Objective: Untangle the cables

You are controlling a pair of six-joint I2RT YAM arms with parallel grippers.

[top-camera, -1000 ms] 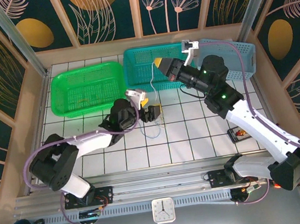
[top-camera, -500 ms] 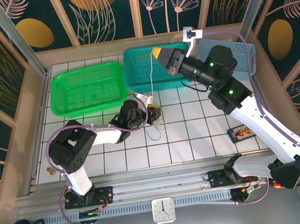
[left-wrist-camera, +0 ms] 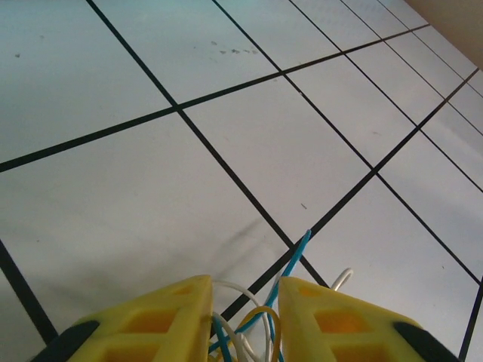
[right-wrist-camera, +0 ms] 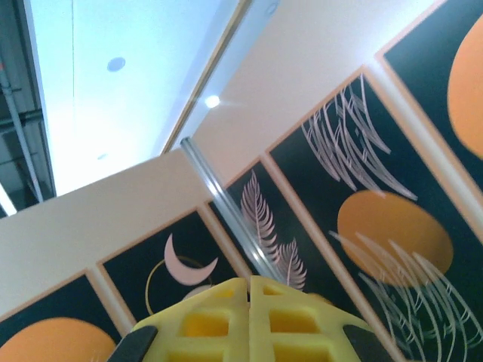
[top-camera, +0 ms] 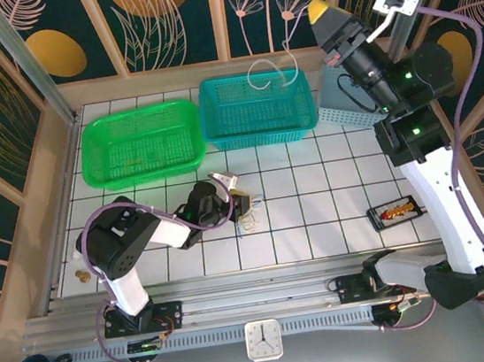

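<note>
Now the right end effector (top-camera: 319, 10), raised behind the teal basket (top-camera: 257, 110), pinches a white cable (top-camera: 269, 71); the left end effector (left-wrist-camera: 243, 317) is partly open around the cables (left-wrist-camera: 253, 320) before it.

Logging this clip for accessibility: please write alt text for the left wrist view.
Two yellow fingers of the left gripper sit low over a white tiled table with thin blue, white and yellow-orange cables bunched between them. One blue cable pokes out along a dark grid line.
</note>
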